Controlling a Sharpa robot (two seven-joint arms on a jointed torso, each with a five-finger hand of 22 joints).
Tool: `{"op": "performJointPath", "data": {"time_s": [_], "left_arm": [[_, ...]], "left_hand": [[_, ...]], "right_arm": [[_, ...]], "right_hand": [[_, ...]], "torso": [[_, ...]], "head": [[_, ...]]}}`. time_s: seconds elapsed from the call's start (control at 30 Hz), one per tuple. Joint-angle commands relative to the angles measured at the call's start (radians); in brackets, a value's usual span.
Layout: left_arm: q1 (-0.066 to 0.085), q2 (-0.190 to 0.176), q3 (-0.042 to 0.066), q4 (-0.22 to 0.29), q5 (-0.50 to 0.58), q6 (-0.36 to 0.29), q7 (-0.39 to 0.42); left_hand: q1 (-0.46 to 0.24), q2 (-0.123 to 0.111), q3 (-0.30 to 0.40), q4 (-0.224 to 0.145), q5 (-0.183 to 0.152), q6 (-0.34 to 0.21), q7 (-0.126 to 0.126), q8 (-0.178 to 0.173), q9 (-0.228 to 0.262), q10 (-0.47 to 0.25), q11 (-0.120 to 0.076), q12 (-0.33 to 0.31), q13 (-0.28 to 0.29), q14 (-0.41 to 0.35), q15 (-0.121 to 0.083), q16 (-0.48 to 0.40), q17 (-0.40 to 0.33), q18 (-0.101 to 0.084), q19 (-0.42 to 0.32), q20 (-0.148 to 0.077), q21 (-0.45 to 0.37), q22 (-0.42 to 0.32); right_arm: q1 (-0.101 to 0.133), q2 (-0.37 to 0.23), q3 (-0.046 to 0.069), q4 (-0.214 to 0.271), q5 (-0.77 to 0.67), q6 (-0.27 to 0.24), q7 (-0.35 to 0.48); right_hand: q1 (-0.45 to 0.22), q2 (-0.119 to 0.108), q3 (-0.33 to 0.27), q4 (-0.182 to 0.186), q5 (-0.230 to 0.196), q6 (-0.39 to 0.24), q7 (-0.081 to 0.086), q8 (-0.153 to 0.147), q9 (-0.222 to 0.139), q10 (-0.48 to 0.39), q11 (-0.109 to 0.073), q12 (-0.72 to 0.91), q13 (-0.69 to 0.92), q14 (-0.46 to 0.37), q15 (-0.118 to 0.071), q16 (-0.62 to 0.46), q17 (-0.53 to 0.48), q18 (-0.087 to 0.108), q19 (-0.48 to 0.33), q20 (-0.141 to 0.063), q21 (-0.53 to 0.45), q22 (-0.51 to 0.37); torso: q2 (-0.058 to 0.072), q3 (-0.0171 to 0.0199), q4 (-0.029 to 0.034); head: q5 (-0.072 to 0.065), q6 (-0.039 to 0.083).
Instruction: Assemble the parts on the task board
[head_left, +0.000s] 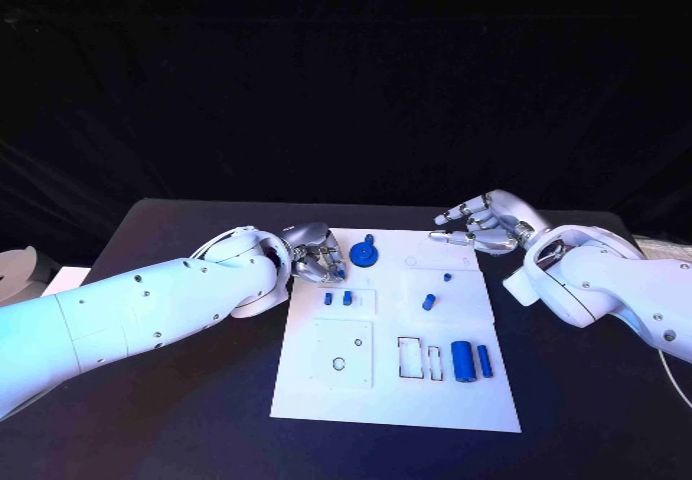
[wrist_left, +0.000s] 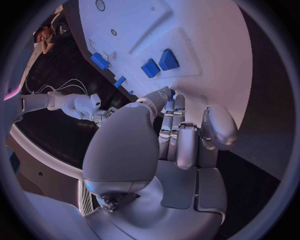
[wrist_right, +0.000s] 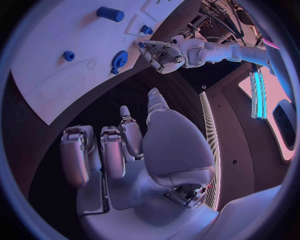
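**Robot hands at the board's far corners**

The left robot hand (head_left: 315, 258) sits at the board's (head_left: 325, 395) far left edge, fingers curled toward a blue gear (head_left: 365, 254); whether it grips anything cannot be told. The right robot hand (head_left: 482, 226) hovers over the black worktop (head_left: 173, 440) just beyond the board's far right corner, fingers loosely spread, holding nothing. Two small blue parts (head_left: 339, 297) lie near the board's middle, a peg (head_left: 428, 299) beside them, and a cylinder (head_left: 463, 360) lies near the right edge.

Robot lab, black table (head_left: 173, 400), dark backdrop, white task board (head_left: 389, 400)
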Motion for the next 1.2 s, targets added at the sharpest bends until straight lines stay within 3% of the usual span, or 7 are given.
{"op": "performJointPath", "data": {"time_s": [0.03, 0.8, 1.2], "left_arm": [[-0.003, 0.006, 0.000, -0.005, -0.014, 0.043, -0.016], [-0.011, 0.026, -0.001, -0.031, -0.022, 0.064, -0.042], [-0.012, 0.018, -0.001, -0.033, -0.025, 0.067, -0.069]], "left_hand": [[-0.010, -0.001, 0.005, 0.001, -0.005, 0.007, -0.003, -0.004, -0.001, 0.008, -0.001, -0.007, 0.002, 0.047, 0.000, 0.004, -0.001, -0.014, 0.022, -0.002, -0.003, 0.000], [-0.013, -0.003, 0.007, -0.002, -0.008, 0.005, -0.002, -0.010, -0.003, 0.007, 0.000, -0.013, 0.001, 0.046, 0.000, 0.005, -0.001, -0.014, 0.021, -0.002, -0.004, 0.000], [-0.029, -0.018, 0.015, -0.009, -0.009, -0.024, 0.016, -0.043, -0.019, -0.017, 0.016, -0.045, -0.001, 0.044, 0.012, 0.004, -0.008, -0.015, 0.020, 0.006, -0.007, 0.000]], "right_arm": [[-0.001, 0.001, 0.000, 0.001, -0.007, 0.014, 0.006], [-0.001, 0.002, 0.000, 0.002, -0.007, 0.015, 0.006], [-0.001, -0.002, 0.000, -0.001, -0.018, 0.025, -0.008]], "right_hand": [[-0.002, 0.010, -0.005, 0.001, 0.005, 0.005, -0.001, 0.001, 0.001, -0.002, -0.001, 0.003, 0.099, 0.098, -0.006, -0.005, 0.246, 0.013, 0.063, -0.005, -0.002, 0.183], [-0.002, 0.010, -0.005, 0.001, 0.005, 0.005, -0.001, 0.001, 0.001, -0.002, -0.001, 0.003, 0.099, 0.098, -0.006, -0.005, 0.246, 0.013, 0.063, -0.005, -0.002, 0.183], [0.004, 0.015, -0.011, 0.000, 0.005, 0.005, -0.001, 0.001, 0.002, -0.028, -0.002, -0.053, 0.068, 0.096, -0.006, -0.010, 0.238, 0.016, 0.058, -0.005, -0.008, 0.174]], "torso": [[0.000, 0.0002, -0.0002], [0.000, -0.0002, -0.0010], [-0.001, 0.0000, 0.0000]], "head": [[0.000, -0.003], [0.000, -0.001], [-0.003, -0.002]]}}
